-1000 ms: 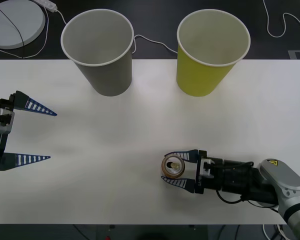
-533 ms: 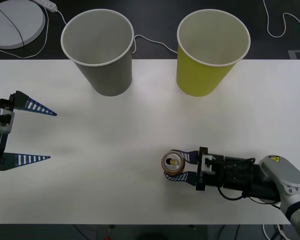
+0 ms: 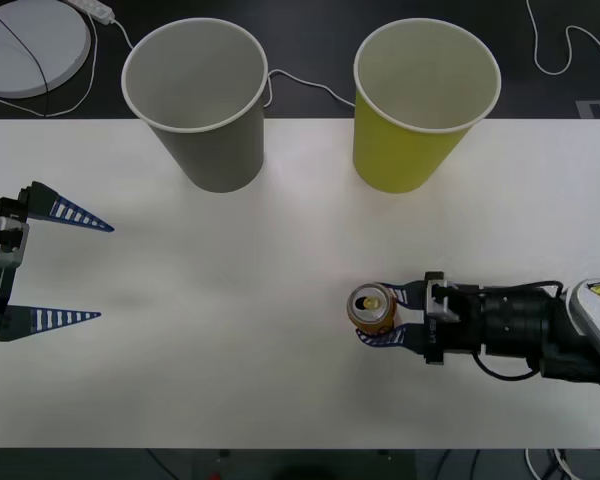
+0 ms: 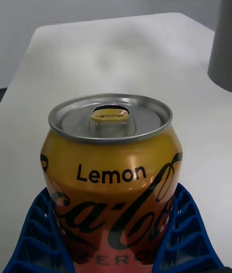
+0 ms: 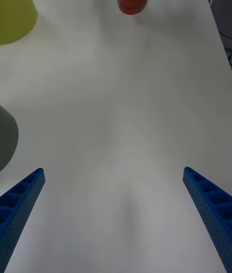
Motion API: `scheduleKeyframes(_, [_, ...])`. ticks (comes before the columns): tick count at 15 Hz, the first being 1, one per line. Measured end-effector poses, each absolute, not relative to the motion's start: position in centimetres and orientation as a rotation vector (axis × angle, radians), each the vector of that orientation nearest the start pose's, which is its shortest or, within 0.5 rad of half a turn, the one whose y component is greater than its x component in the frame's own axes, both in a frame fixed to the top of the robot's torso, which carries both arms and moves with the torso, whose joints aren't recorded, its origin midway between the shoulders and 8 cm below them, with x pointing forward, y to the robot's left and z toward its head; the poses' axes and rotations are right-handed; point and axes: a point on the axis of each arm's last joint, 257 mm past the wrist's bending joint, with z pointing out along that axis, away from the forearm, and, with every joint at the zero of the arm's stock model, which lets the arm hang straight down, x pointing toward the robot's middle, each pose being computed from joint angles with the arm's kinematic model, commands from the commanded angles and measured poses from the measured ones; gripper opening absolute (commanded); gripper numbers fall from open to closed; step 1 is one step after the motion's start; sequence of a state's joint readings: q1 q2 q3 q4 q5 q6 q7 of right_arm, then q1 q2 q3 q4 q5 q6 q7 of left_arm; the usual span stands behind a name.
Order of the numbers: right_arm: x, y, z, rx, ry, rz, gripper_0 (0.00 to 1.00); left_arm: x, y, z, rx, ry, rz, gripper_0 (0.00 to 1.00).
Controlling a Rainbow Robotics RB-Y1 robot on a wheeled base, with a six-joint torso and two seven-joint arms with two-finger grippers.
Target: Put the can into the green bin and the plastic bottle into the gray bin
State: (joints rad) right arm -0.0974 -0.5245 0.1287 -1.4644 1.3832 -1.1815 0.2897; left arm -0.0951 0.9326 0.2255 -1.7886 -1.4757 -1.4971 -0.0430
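Right hand (image 3: 380, 313) level, clamped on upright can (image 3: 372, 308)

The right gripper (image 3: 384, 313) has closed in: a second ago its jaws stood wide on either side of the can (image 3: 372, 308), and now the blue fingers (image 4: 186, 234) press against both sides of it. And it's on the move. Can and gripper together have risen off the counter and moved toward the robot's right and a little farther up the counter (image 3: 230, 300), nearer the green cup (image 3: 420, 100) than before. The black forearm has drawn back with it, so less of the arm reaches over the counter. The can is upright, its pull tab facing up, just as it did when the jaws were apart.
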Motion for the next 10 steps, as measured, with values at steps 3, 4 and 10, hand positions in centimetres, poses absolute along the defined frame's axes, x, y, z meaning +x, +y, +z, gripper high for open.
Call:
scheduleKeyframes(3, [38.5, -13.4, -26.8, -1.423, 1.43, 0.569, 0.0, 37.6, 27.9, -16.6, 1.832, 1.433, -0.228, 1.0])
scheduleKeyframes(4, [38.6, -13.9, -26.1, -1.417, 1.457, 0.556, 0.0, 37.6, 27.9, -16.6, 1.832, 1.433, -0.228, 1.0])
scheduleKeyframes(10, [37.8, -18.0, -21.1, -1.34, 1.666, 0.507, 0.0, 37.6, 27.9, -16.6, 1.832, 1.433, -0.228, 1.0])
